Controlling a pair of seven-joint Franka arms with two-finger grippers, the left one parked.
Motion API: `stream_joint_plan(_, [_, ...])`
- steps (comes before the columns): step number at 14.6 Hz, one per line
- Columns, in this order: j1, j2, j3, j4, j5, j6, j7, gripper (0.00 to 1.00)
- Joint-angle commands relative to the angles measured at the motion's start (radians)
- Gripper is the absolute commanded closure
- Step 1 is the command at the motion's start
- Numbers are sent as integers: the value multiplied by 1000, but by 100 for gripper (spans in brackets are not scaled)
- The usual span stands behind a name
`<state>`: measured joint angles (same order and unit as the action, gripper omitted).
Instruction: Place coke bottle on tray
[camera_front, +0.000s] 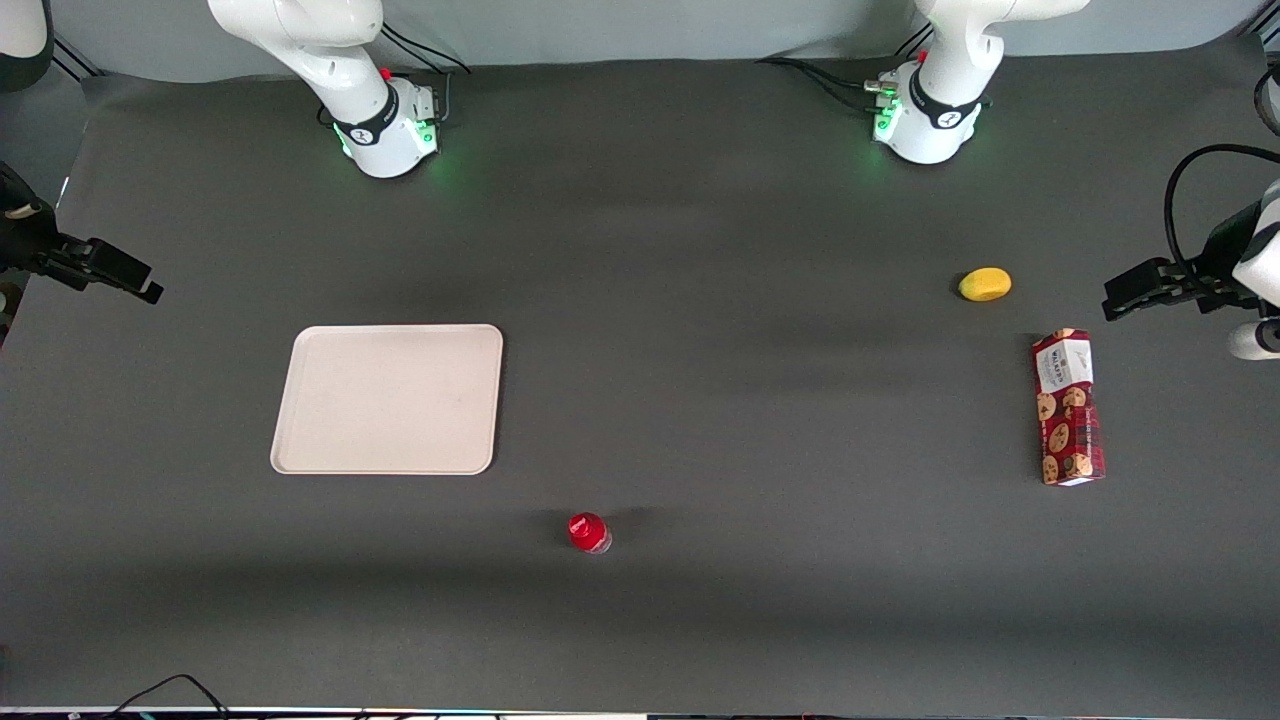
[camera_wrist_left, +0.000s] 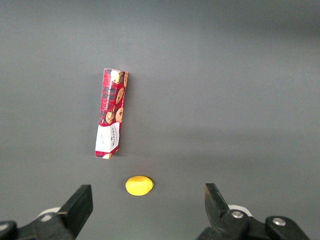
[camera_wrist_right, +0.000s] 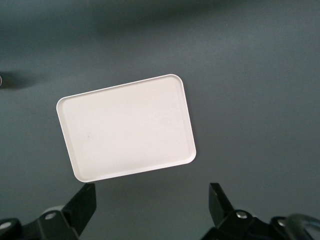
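The coke bottle (camera_front: 589, 532) stands upright on the worktop (camera_front: 700, 300), at five o'clock from the tray (camera_front: 388, 398) and apart from it. The end effector (camera_front: 105, 270) hangs spread and empty at the tray's ten o'clock. A cookie box (camera_front: 1068, 407) and yellow fruit (camera_front: 985, 284) lie toward the parked arm's end, well off.

You have a red cookie box (camera_front: 1068, 408) lying flat on the dark bench (camera_front: 700, 300), toward the parked arm's end. A small yellow fruit (camera_front: 985, 284) sits near it, not touching, farther from the front camera.
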<state>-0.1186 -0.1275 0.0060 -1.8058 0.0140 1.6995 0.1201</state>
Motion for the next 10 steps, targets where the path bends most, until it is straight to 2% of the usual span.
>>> stream_joint_plan(1, [-6,-1,3,3,-16,5,-7,0])
stream_joint_plan(10, [-19,12,5,17,-16,5,-19,0])
